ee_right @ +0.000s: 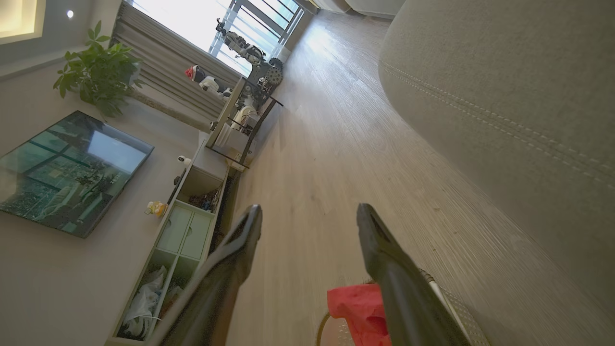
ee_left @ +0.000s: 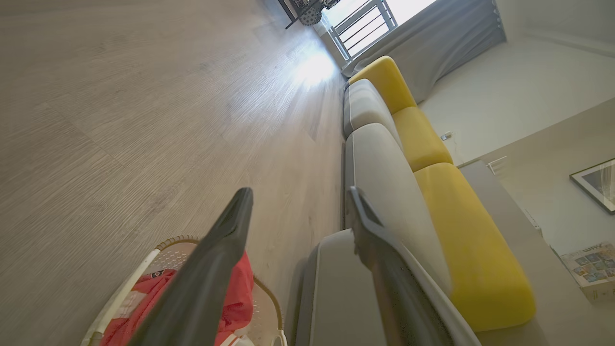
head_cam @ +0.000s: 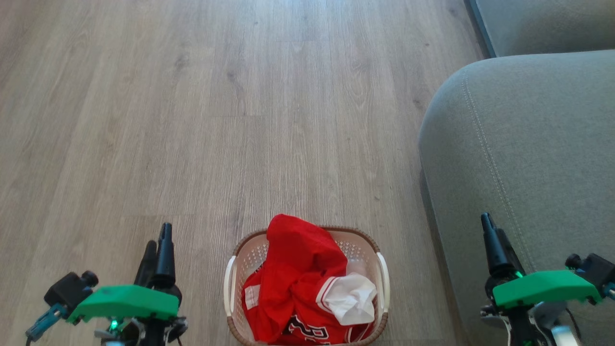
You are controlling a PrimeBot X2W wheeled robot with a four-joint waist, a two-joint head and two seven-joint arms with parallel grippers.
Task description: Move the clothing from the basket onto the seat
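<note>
Hovering before a grasp: both jaws apart, empty; clothing point(head_cam: 298, 269) heaped in the basket point(head_cam: 252, 257) between them; next, probably descend and pinch it.

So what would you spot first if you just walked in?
The bright red clothing, heaped in the pinkish-tan basket on the wood floor, right in front of the robot. Next comes the big grey-green seat to the basket's right. In the left wrist view, yellow cushions run along the sofa's back.
</note>
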